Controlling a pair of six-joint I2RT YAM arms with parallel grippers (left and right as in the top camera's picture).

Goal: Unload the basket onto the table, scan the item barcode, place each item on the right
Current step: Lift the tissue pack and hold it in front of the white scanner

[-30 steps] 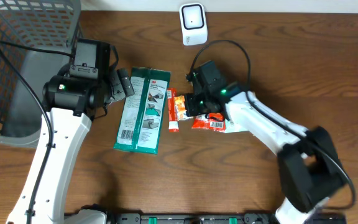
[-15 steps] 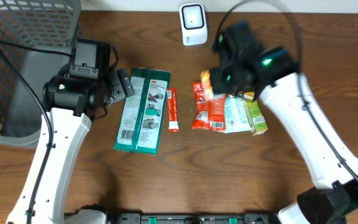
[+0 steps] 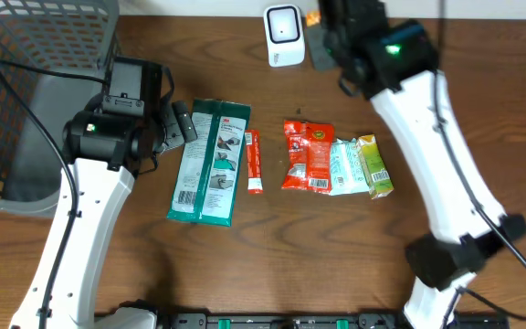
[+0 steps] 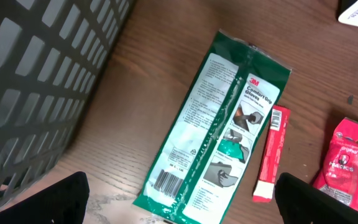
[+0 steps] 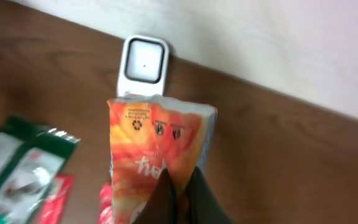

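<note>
My left gripper (image 4: 182,208) hangs wide open over the green pack (image 4: 219,130) marked 3M ComfortGrip Gloves, with its barcode at the 7 o'clock corner. My right gripper (image 5: 178,193) pinches the orange packet (image 5: 154,143) near the scanner (image 5: 143,67), at the table's 12 o'clock edge.

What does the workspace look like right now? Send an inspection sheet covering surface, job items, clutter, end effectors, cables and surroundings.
Surface: brown wooden table, no spills seen.
Job's things: orange packet held up just in front of the white scanner; no barcode shows on its visible face.
Clutter: green 3M gloves pack lying flat, barcode up; red stick sachet beside it; red packets, pale green packet and yellow-green packet in a row.
End effectors: right end effector shut on the orange packet; left end effector open, empty, beside the gloves pack.
Cables: black cable crossing over the basket.
Surroundings: grey mesh basket at the left; pale wall behind the scanner.
</note>
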